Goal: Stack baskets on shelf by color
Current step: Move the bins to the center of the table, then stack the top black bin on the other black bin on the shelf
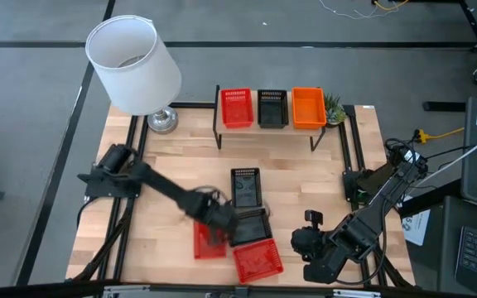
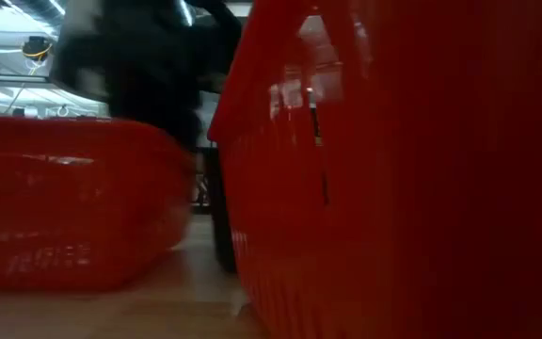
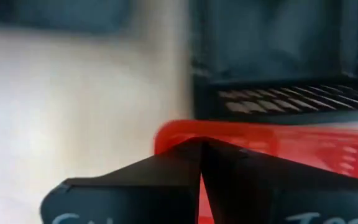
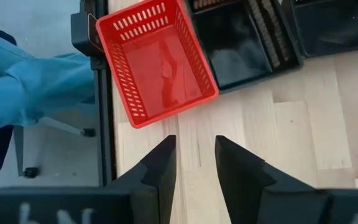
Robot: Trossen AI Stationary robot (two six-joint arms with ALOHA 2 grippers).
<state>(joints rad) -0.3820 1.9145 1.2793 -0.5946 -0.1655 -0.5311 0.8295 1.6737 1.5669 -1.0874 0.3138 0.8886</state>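
The left gripper (image 1: 211, 225), jaws pinching a red basket's (image 1: 209, 242) thin wall, is well in front of the shelf (image 1: 273, 126); the basket looks light, stiff and easy to lift by its rim, while the right gripper (image 1: 308, 242) waits nearby, jaws spread.

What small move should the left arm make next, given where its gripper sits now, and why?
Probably lift. The left gripper looks shut on the rim of a red basket at the table's near edge, while the shelf at the far side already carries a red basket. Raising it clear of the neighbouring black baskets seems sensible first. The right gripper waits open nearby.
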